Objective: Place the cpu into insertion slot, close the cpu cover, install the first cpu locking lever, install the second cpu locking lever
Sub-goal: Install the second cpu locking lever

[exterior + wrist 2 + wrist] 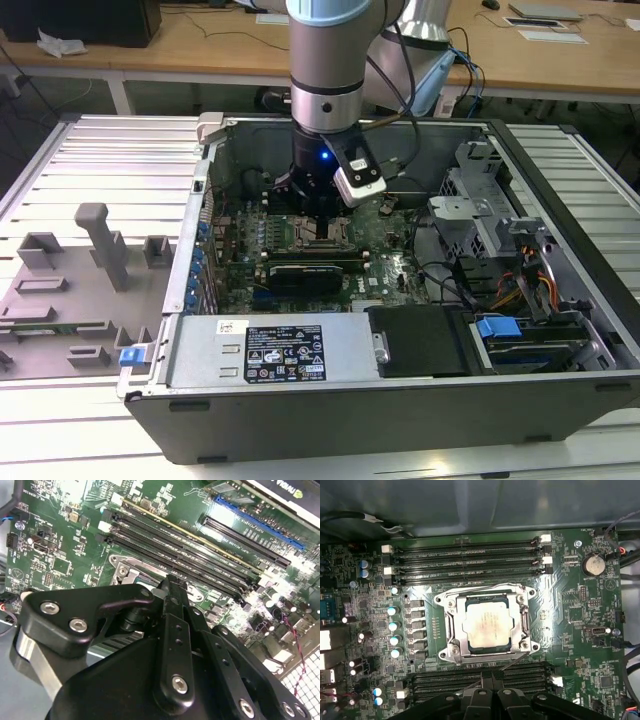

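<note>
Cpu (486, 624): flat square chip, dull silver-grey top with pale smudges, thin greenish rim; seated in the insertion slot (461, 601) at mid-motherboard (580, 605), between two banks of memory slots (470, 560). Cpu cover (451, 625): bright steel frame lying down around the chip, the metal top showing through its cut-out. Hand (492, 682): black fingers pressed together, poised just beside the socket, gripping nothing visible.

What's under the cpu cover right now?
In the first wrist view the cpu shows through the cut-out of the closed cpu cover. The insertion slot's contact field is hidden beneath the chip.
</note>
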`<state>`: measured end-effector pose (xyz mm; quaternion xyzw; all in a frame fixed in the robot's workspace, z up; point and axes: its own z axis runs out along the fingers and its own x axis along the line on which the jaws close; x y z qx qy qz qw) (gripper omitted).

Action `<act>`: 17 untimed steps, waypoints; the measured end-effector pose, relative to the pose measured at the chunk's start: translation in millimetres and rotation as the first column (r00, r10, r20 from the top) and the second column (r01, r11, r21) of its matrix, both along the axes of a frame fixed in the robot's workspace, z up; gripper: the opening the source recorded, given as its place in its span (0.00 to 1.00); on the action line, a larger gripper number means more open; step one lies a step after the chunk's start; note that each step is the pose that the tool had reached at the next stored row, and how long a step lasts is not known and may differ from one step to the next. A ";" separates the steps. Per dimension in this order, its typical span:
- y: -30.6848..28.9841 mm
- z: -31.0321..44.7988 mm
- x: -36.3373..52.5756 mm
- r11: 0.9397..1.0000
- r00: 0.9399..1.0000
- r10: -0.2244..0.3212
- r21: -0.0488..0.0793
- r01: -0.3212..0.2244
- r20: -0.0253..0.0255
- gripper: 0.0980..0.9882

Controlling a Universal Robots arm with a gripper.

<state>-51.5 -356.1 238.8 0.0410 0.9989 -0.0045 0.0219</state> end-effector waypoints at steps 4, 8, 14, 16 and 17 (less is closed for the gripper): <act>0.0 -5.0 -2.3 1.000 1.000 0.000 0.008 0.000 0.000 0.01; -0.1 -10.4 -5.6 1.000 1.000 0.000 0.015 0.000 0.000 0.01; -3.4 -15.6 -13.5 0.999 1.000 0.000 0.045 0.000 0.000 0.01; -7.2 -16.0 -15.5 0.999 1.000 0.000 0.053 0.000 0.000 0.01; -9.4 -16.1 -16.5 0.998 1.000 0.000 0.055 0.000 0.000 0.01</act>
